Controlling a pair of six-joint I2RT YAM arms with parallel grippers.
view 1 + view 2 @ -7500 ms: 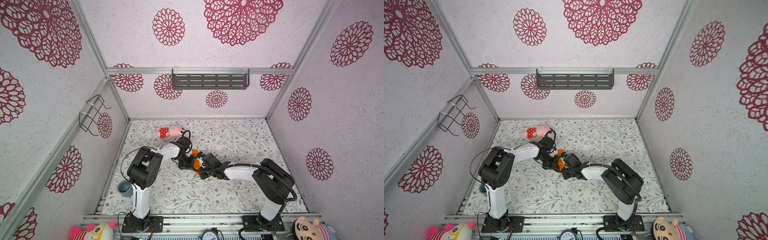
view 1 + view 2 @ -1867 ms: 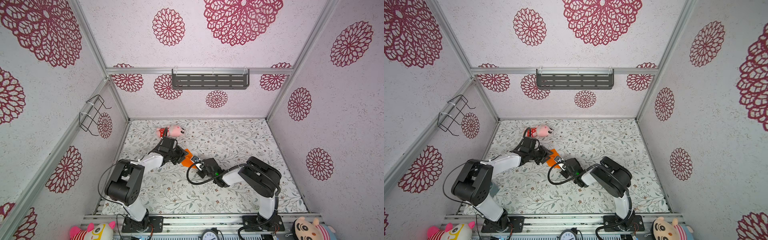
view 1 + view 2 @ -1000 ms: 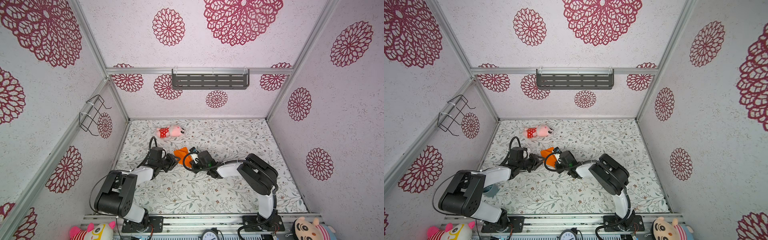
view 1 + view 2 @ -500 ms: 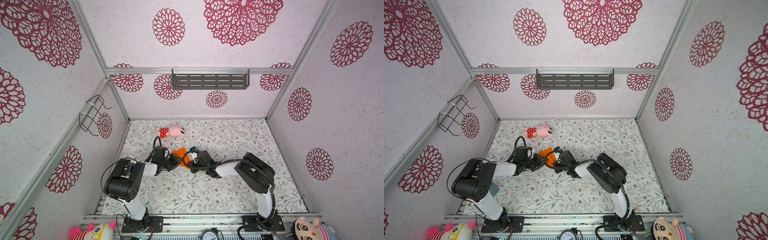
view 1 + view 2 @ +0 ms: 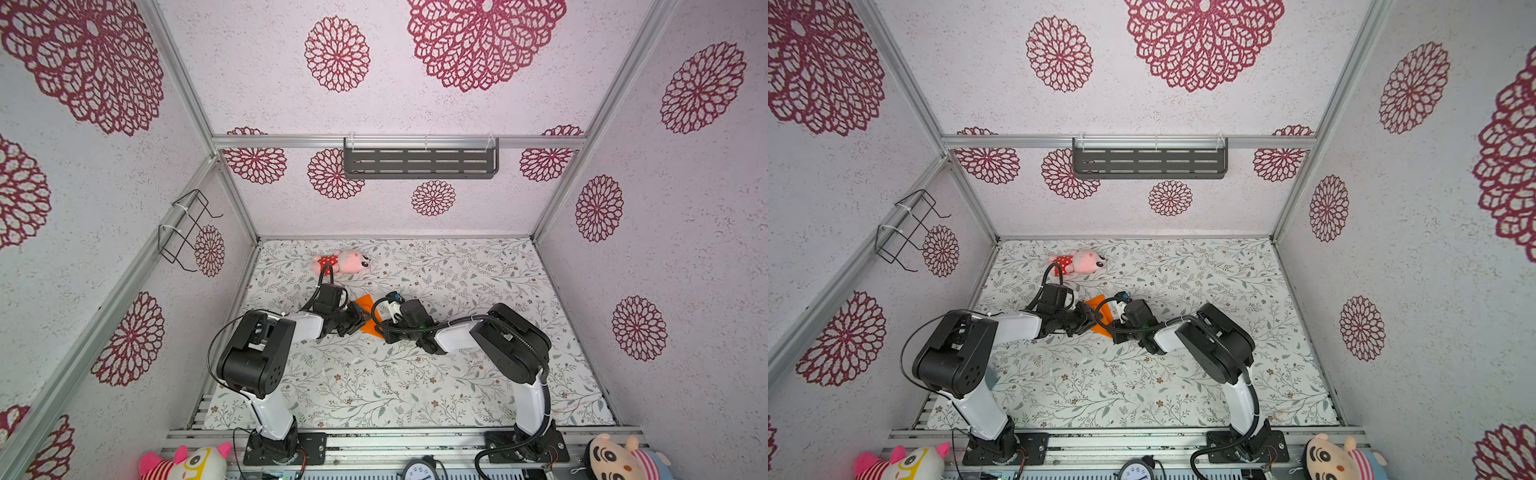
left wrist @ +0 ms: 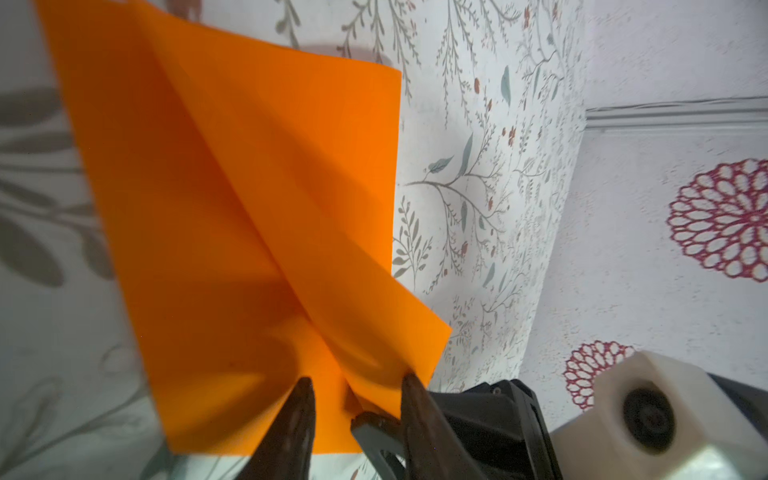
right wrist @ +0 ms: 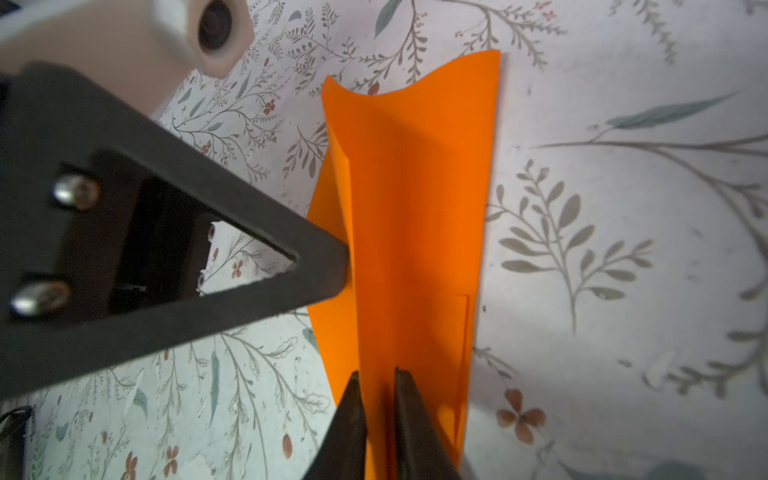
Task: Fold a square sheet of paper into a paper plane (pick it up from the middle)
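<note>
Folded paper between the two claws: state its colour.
The folded paper is plain bright orange, unprinted; the left wrist view shows it best.

Seen from above, most of the orange paper plane (image 5: 363, 301) (image 5: 1099, 301) lies under the left gripper (image 5: 360, 318), the right gripper (image 5: 383, 330) and a looping black cable (image 5: 372, 309), so its outline and any contact with the jaws cannot be made out. In the left wrist view the paper plane (image 6: 232, 199) runs past the edges, and in the right wrist view the left gripper (image 7: 332, 270) is a blurred dark mass covering one side of it. By the front rail, a pink-eared plush toy (image 5: 187, 463) and a dark-browed plush toy (image 5: 613, 457) are cut off.
</note>
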